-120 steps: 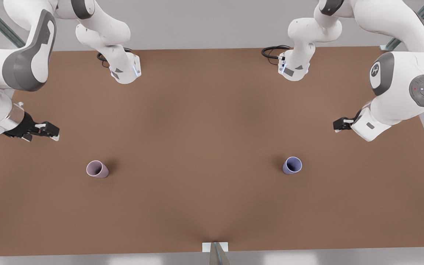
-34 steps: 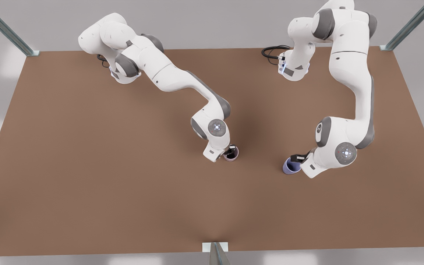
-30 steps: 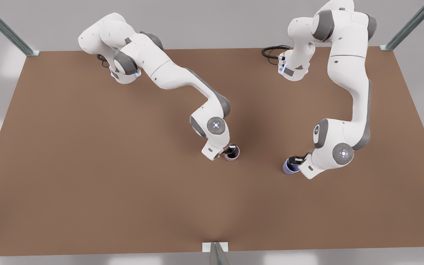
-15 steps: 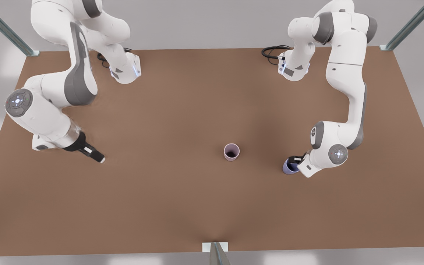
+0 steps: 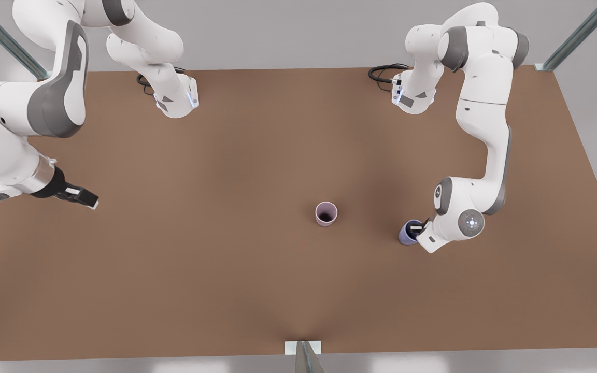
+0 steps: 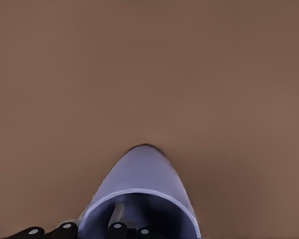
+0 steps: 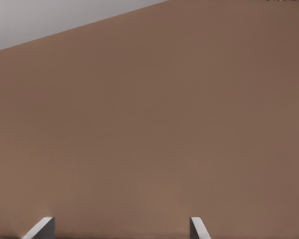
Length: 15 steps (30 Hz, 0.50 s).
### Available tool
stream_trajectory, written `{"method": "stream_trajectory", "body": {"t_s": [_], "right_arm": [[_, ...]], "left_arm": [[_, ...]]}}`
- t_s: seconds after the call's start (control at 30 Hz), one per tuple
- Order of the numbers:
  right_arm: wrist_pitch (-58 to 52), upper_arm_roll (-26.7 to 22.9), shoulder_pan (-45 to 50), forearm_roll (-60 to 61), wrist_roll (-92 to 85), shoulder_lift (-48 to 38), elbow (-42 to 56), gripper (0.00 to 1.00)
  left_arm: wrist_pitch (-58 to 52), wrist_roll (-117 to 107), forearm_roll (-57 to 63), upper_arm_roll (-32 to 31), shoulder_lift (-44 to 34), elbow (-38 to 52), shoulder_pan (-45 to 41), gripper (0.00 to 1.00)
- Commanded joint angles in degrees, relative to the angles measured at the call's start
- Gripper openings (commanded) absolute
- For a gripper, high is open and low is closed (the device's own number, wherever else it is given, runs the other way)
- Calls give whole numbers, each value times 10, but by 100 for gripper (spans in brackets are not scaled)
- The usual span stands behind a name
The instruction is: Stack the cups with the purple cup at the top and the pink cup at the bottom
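The pink cup (image 5: 326,214) stands upright and alone near the middle of the brown table (image 5: 257,290), its dark inside facing up, with nothing touching it. Well apart from it, toward the front view's right, the purple cup (image 5: 408,233) stands on the table with the left tool (image 5: 416,227) at its rim. The left wrist view shows this up close: the purple cup (image 6: 142,199) sits right against the tool, one finger (image 6: 116,215) reaching down inside the cup's mouth and the other outside its wall, so the rim lies between them; the fingers look closed on the wall, grasping the purple cup, which still rests on the table surface. The right tool (image 5: 82,197) hangs over the table's edge region at the front view's left, far from both cups, its arm waiting there. In the right wrist view the two fingertips (image 7: 41,227) stand wide apart with bare table (image 7: 154,124) between them, so the right tool is released and carries nothing
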Motion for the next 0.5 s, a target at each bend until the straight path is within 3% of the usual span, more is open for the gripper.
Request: {"method": "stream_trajectory", "body": {"t_s": [0.0,0.13,0.3,0.47], "right_arm": [[-13,-1,-1,-1,-167,-1,1,100],[-13,-4,-1,-1,-167,-3,2,100],[-12,-5,-2,2,-167,-3,2,100],[-12,-6,-2,7,-167,-3,2,100]], "left_arm": [[7,0,0,0,0,0,0,31],[-1,-5,0,1,-11,3,-1,21],[-94,-37,-2,-10,-53,50,-8,21],[-126,-202,-5,-130,-82,71,-11,21]]}}
